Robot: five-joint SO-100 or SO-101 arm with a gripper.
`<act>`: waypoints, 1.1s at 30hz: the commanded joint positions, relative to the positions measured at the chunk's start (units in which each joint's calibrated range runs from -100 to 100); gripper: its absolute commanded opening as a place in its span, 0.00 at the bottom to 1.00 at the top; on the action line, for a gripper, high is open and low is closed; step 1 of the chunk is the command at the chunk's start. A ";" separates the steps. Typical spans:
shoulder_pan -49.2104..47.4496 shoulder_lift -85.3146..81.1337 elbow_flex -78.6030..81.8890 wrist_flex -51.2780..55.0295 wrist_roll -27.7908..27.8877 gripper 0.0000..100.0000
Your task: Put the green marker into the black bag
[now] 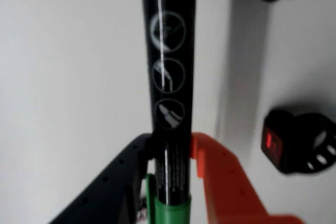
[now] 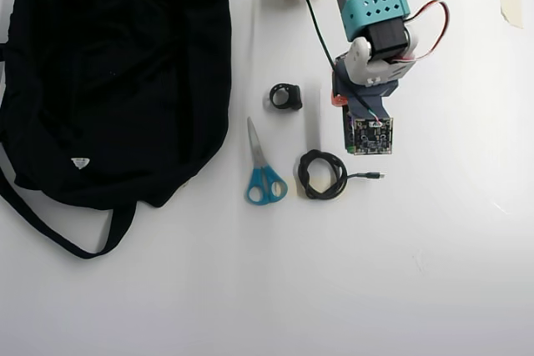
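My jaws pinch slim black marker with green cap and white print (image 1: 168, 108), black finger on left, orange finger on right in wrist view. Marker up off white desk (image 2: 434, 273). Big black soft cloth bag (image 2: 117, 72) lies far left in overhead view, apart from marker.

A plain white surface (image 2: 434, 273) carries the black bag (image 2: 108, 72) spread at the overhead view's left, blue-handled scissors (image 2: 263, 174) beside it, a small black ring-shaped device (image 2: 286, 97) above them, and a coiled black cable (image 2: 324, 175) just right of the scissors
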 commanded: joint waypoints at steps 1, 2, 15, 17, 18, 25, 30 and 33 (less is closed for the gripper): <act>0.27 -6.93 -2.13 3.91 0.23 0.02; 0.27 -8.01 -2.13 5.29 0.23 0.02; 4.16 -21.13 -2.13 14.59 0.33 0.02; 5.28 -22.95 -2.13 14.68 0.38 0.02; 6.78 -24.45 -2.13 14.68 0.38 0.02; 15.53 -25.77 -2.31 14.50 0.38 0.02; 22.86 -25.36 -2.22 13.56 0.33 0.02; 27.05 -24.78 -2.22 13.30 0.38 0.02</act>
